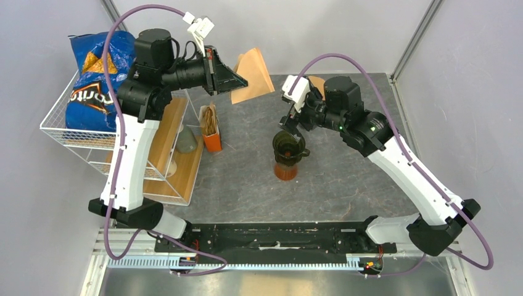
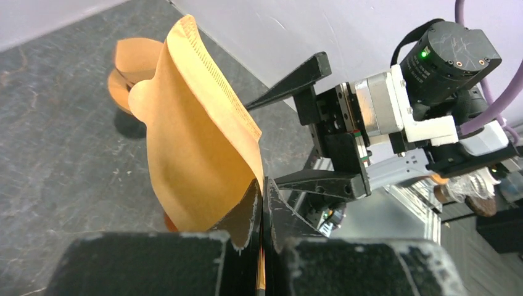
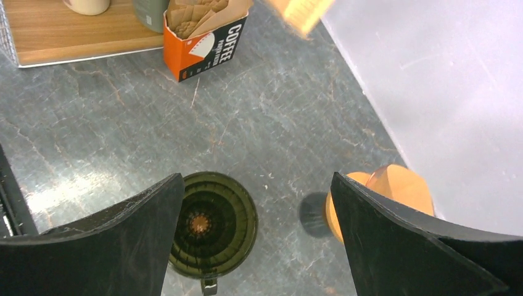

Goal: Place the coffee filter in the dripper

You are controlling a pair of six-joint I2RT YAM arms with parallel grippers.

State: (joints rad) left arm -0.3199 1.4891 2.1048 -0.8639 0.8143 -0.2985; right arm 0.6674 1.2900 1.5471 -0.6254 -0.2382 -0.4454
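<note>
Top view: left gripper (image 2: 262, 192) clamped on the brown paper coffee filter (image 2: 197, 135), held high for carrying; right gripper (image 3: 256, 185), jaws apart, hangs over the dark green dripper (image 3: 213, 225).

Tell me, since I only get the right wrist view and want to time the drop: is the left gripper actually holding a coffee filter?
Observer: Yes. The left wrist view shows the left gripper shut on the bottom edge of a brown coffee filter.
Operator: Is it over the dripper?
Observer: No. From the top camera, the filter is held in the air beyond and to the left of the dripper, not above it.
Operator: What does the dripper stand on?
Observer: It sits on top of a reddish-orange cup, which the dripper hides in your view.
</note>
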